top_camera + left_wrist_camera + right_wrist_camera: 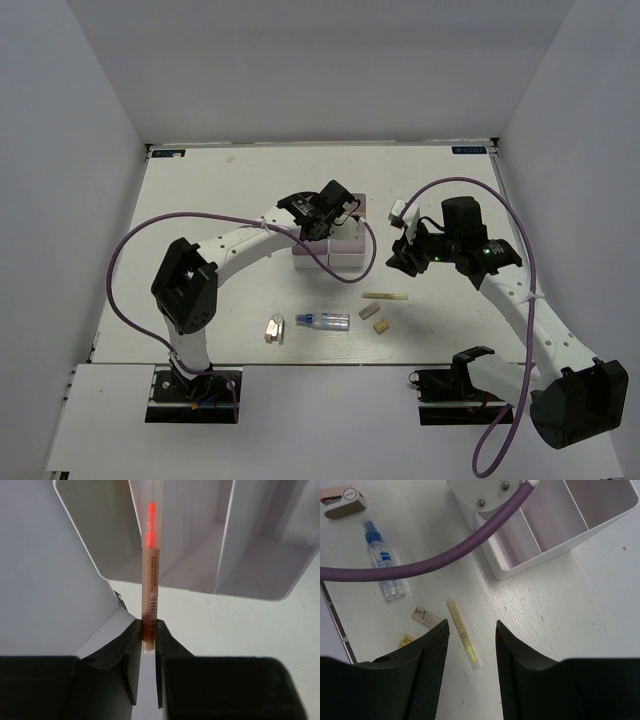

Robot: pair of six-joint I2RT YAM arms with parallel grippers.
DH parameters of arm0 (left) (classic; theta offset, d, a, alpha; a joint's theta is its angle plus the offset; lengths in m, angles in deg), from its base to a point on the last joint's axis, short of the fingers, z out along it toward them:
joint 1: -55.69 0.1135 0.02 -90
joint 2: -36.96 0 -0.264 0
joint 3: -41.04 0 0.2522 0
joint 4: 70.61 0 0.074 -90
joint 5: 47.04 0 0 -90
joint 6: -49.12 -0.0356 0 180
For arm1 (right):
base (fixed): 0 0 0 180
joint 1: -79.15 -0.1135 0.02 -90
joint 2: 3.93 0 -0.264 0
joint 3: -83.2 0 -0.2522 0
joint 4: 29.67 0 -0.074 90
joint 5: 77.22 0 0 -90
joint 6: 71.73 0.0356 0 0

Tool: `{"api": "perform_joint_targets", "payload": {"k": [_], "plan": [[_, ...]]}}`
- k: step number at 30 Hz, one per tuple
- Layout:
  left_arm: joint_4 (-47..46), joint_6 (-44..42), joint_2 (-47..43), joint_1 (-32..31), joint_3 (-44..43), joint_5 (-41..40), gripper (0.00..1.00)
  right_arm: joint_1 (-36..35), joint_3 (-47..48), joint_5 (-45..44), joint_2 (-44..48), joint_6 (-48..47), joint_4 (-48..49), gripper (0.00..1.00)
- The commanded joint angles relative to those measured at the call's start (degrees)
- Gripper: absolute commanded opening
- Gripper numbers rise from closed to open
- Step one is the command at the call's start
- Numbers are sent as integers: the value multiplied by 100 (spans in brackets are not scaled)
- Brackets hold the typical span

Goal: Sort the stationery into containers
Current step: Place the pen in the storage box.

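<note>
White table [200, 200] | yellow stick [463, 634]: loose, 5 o'clock of container [545, 555]; likely light, stiff, roll-prone, best pinched mid-barrel | right gripper [471, 625]: open, held well above the table | left gripper [149, 630]: clamped on tail of orange stick [150, 575], tip over container

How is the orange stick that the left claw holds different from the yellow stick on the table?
The orange stick is pinched in the left gripper; the yellow stick lies loose on the table. The orange stick reaches over the white box; the yellow stick lies flat outside it, near the open right gripper. The orange stick has a red-orange tip; the yellow stick is pale yellow. Both are thin, pen-like sticks.
</note>
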Motion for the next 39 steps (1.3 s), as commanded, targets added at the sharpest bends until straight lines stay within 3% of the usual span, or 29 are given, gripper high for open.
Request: {"api": "perform_joint_targets", "payload": {"k": [1, 13, 20, 26, 35, 39], "plan": [[-158, -71, -25, -66, 121, -161, 2, 41, -71, 63, 124, -49, 34, 46], [-264, -150, -7, -145, 315, -213, 3, 32, -71, 63, 150, -58, 33, 46], [-325, -168, 142, -197, 332, -275, 9, 32, -80, 63, 167, -58, 25, 46], [-343, -141, 177, -224, 209, -284, 27, 32, -89, 71, 167, -84, 34, 47], [-483, -115, 134, -268, 209, -406, 44, 32, -88, 54, 167, -84, 34, 49], [-527, -89, 46, -259, 209, -415, 44, 41, -89, 54, 167, -75, 42, 50]]}}
